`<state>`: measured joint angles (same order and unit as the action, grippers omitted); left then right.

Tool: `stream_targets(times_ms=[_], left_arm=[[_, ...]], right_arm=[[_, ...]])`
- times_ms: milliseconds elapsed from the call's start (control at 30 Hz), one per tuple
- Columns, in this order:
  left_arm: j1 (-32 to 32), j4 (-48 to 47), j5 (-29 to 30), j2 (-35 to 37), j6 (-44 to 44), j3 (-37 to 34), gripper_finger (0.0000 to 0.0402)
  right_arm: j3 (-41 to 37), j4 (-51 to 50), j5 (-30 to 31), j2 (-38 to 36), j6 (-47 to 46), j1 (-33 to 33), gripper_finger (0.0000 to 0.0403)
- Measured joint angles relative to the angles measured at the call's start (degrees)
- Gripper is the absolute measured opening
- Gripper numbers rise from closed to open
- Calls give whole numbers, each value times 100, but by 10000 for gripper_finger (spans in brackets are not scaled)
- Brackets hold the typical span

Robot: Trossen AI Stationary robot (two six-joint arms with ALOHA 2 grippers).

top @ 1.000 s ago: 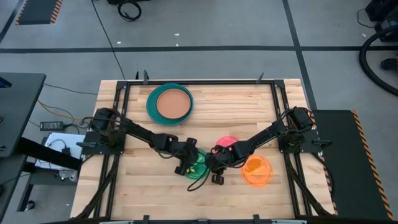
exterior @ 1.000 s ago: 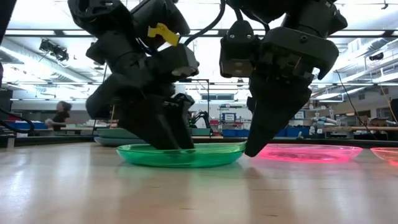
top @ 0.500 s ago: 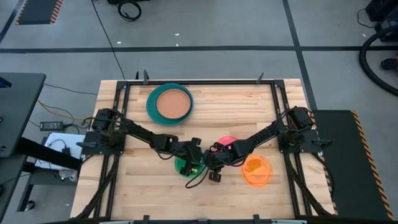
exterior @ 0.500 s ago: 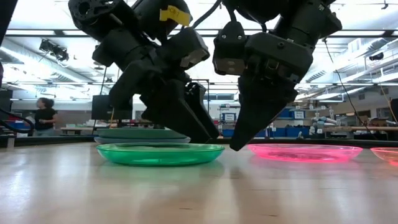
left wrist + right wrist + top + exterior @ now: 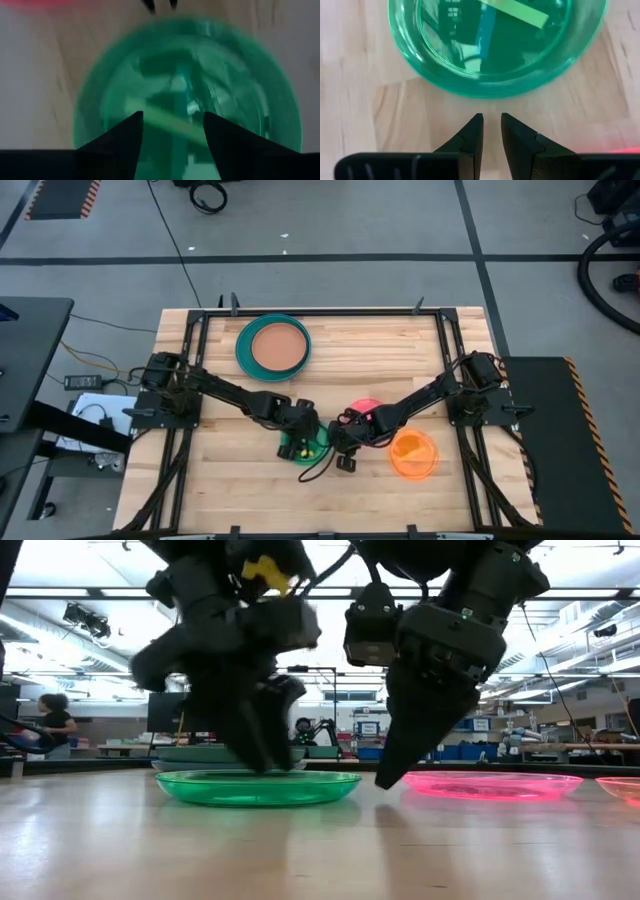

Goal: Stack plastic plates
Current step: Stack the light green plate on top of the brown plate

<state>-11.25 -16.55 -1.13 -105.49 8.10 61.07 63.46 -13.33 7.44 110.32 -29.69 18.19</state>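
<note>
Green plate (image 5: 258, 787) flat on table (image 5: 330, 490) near front-centre. Left gripper (image 5: 172, 131) directly above it, fingers apart, holding nothing. Right gripper (image 5: 491, 131) just beside plate's rim, fingers nearly closed, empty. Pink plate (image 5: 490, 784) and orange plate (image 5: 413, 453) to the right; tan-brown plate (image 5: 279, 347) nested in teal plate (image 5: 244, 345) at far edge.

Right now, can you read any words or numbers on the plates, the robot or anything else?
No readable text anywhere.
Green plate: no writing, just see-through plastic with strips of tape across it.
Pink plate: no writing.
Yellow tag on the left arm: too blurred to read.
Signs and boxes in the room behind: too small to read.
</note>
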Motion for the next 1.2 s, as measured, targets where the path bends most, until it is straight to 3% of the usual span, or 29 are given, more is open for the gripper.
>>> stream_targets(times_ms=[333,600,1200], left_arm=[[4,-239,-7,-2,-186,-148,217],[1,-138,-10,-43,-187,-148,217],[-22,1371,-15,-155,-98,-152,217]], right_arm=[[-73,590,476,210,245,107,79],[-803,2125,505,184,88,128,79],[-830,2229,625,186,398,208,79]])
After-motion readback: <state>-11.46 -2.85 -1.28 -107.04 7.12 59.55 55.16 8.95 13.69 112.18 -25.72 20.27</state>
